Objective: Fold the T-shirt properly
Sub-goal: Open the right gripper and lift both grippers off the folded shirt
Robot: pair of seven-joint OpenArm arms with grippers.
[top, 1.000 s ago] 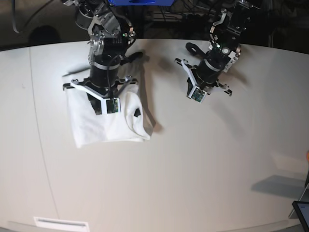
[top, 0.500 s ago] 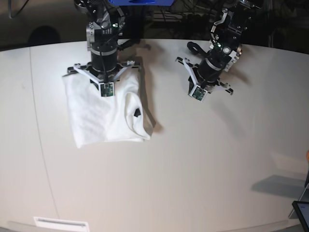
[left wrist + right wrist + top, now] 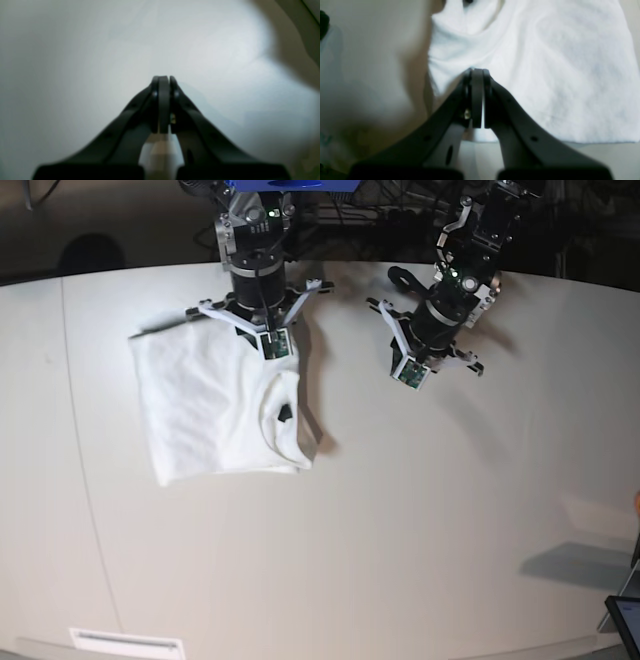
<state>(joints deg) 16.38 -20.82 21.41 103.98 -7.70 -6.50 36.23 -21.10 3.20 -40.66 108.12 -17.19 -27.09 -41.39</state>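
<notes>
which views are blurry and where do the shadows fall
Left wrist view: soft focus throughout, the shut left end effector over bare table, a dark shadow in the upper right corner. Right wrist view: right end effector blurred, T-shirt texture sharper. Base view: sharp, shadow along the shirt's right edge.

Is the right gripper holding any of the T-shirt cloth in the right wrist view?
No: the right gripper is shut with nothing between it, above the T-shirt.

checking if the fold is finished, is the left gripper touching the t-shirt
Apart. The base view shows the left gripper over bare table, well clear of the T-shirt; its wrist view shows only table past the shut jaws.
</notes>
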